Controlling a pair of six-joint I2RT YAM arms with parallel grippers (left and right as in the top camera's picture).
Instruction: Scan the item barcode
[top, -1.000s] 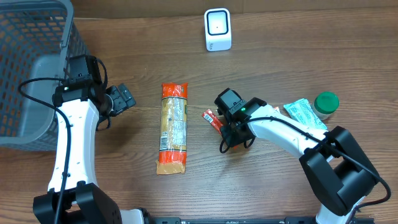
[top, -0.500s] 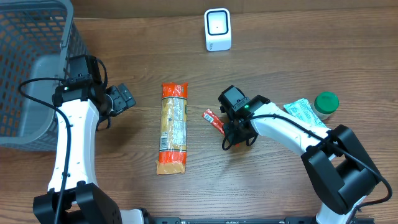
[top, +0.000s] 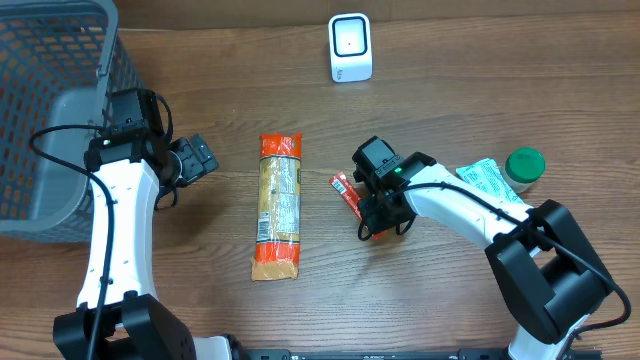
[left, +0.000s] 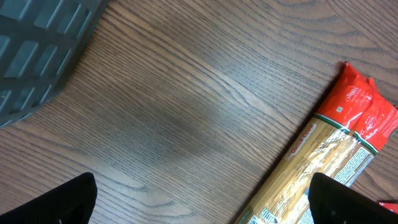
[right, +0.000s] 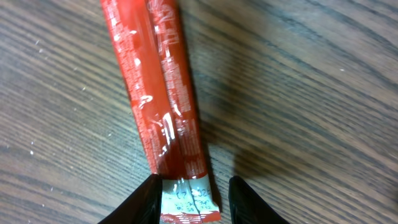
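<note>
With the right hand (right: 196, 196) part-open astride the red sachet (right: 163, 93) (flat on the tabletop (right: 311, 74)), closing could skid it away.

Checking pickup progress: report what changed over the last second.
The right hand and the red stick packet between its fingers barely moved. One finger stands clear of the packet; no firm grip shows. The left hand, pasta bag and scanner stayed put.
</note>
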